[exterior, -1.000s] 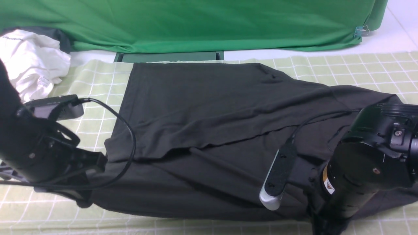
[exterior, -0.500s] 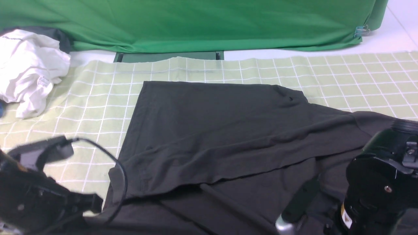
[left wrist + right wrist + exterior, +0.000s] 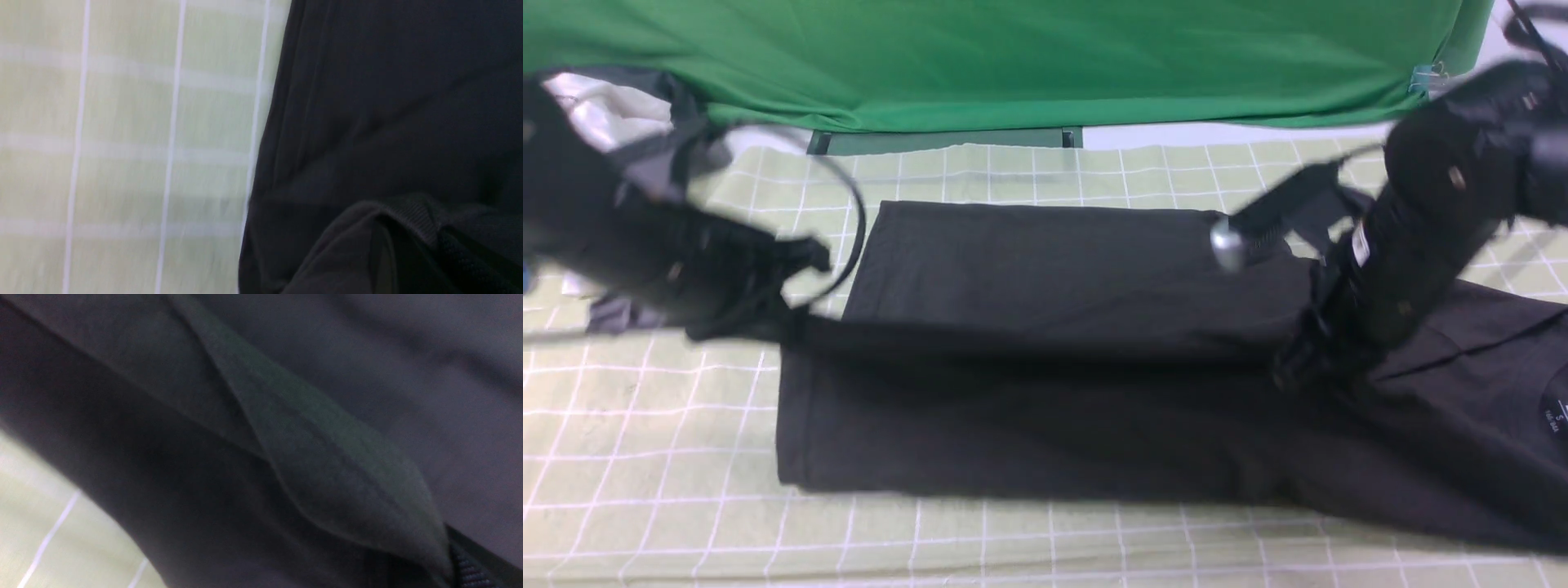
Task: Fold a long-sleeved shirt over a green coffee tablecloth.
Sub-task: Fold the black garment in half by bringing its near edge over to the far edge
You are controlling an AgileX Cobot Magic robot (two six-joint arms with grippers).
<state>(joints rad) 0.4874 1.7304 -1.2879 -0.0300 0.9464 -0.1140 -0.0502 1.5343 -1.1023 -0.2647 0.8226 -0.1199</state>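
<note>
Shirt cloth shows in both wrist views. The long-sleeved shirt [image 3: 1045,392] lies across the green coffee tablecloth [image 3: 645,457], with a raised ridge running between the two grippers. The left arm [image 3: 645,245] reaches in low, and the left gripper [image 3: 788,322] is clamped on the shirt's left edge. The right arm [image 3: 1421,220] slants down, and the right gripper [image 3: 1294,371] pinches a fold of the shirt. Both arms are blurred. A neck label [image 3: 1558,412] carries white print too small to read. A white garment [image 3: 592,110] lies behind the left arm.
</note>
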